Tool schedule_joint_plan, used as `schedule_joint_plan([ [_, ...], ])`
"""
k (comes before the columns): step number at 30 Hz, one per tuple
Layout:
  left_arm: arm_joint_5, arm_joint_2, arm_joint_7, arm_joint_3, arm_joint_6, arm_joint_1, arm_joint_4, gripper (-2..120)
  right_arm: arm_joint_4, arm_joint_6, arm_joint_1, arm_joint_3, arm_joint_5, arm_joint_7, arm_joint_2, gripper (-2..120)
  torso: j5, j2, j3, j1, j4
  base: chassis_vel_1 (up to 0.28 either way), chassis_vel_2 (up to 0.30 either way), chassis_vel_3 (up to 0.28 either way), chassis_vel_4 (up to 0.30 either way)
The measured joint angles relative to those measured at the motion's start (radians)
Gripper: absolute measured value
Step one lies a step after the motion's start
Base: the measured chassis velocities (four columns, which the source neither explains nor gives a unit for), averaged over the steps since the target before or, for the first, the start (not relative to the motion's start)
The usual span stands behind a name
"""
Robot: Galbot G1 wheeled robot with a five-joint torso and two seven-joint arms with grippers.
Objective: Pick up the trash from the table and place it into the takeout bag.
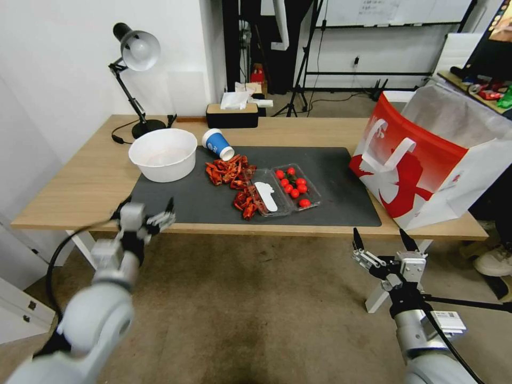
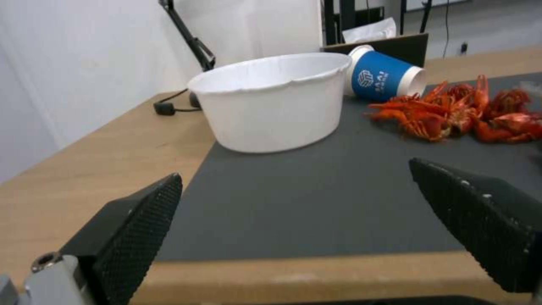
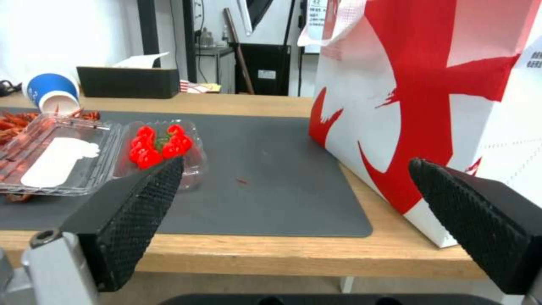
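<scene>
Both claws (image 1: 146,210) (image 1: 381,241) gape before the table (image 1: 80,181) edge.

A plain white wall (image 1: 64,64) runs along the left side of the room, and a black desk lamp (image 1: 136,50) with a silver shade stands in front of it, its cord trailing beside the base. Past it sits a dark tissue box (image 1: 232,114) with a white tissue sticking up. Underfoot is brownish carpet (image 1: 256,309), a bit worn. Farther back, black tripod legs (image 1: 298,80) and stands crowd a doorway area, and a whiteboard (image 1: 394,10) hangs on the far wall.
</scene>
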State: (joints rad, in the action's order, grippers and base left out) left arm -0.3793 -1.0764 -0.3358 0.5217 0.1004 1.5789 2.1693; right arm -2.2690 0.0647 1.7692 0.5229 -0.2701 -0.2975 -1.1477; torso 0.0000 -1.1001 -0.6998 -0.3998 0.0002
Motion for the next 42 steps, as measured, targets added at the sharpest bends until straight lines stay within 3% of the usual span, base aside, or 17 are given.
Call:
schedule_joint_plan([
  [7, 0.060, -0.072, -0.006, -0.010, -0.067, 0.043, -0.048, 100, 0.000, 0.001, 0.003, -0.004, 0.000, 0.001, -0.004, 100, -0.0001, 0.000, 0.000, 0.000, -0.0003, 0.000, 0.000, 0.000, 0.000],
  [15, 0.079, -0.094, 0.004, -0.039, -0.089, 0.056, -0.065, 100, 0.000, 0.005, 0.005, -0.003, 0.000, 0.002, -0.003, 100, 0.0000, 0.000, 0.000, 0.000, -0.0003, 0.000, 0.000, 0.000, 0.000],
  [35, 0.057, -0.077, 0.026, -0.043, -0.114, 0.061, -0.069, 100, 0.004, 0.004, -0.005, -0.006, 0.000, 0.003, -0.007, 100, 0.0000, 0.000, 0.000, 0.000, -0.0002, 0.000, 0.000, 0.000, 0.000],
  [42, 0.002, -0.023, -0.015, -0.064, -0.080, -0.007, -0.055, 100, 0.005, 0.000, -0.005, -0.008, 0.001, 0.003, -0.007, 100, -0.0001, 0.000, 0.000, 0.000, 0.0001, 0.000, 0.000, 0.000, 0.000],
])
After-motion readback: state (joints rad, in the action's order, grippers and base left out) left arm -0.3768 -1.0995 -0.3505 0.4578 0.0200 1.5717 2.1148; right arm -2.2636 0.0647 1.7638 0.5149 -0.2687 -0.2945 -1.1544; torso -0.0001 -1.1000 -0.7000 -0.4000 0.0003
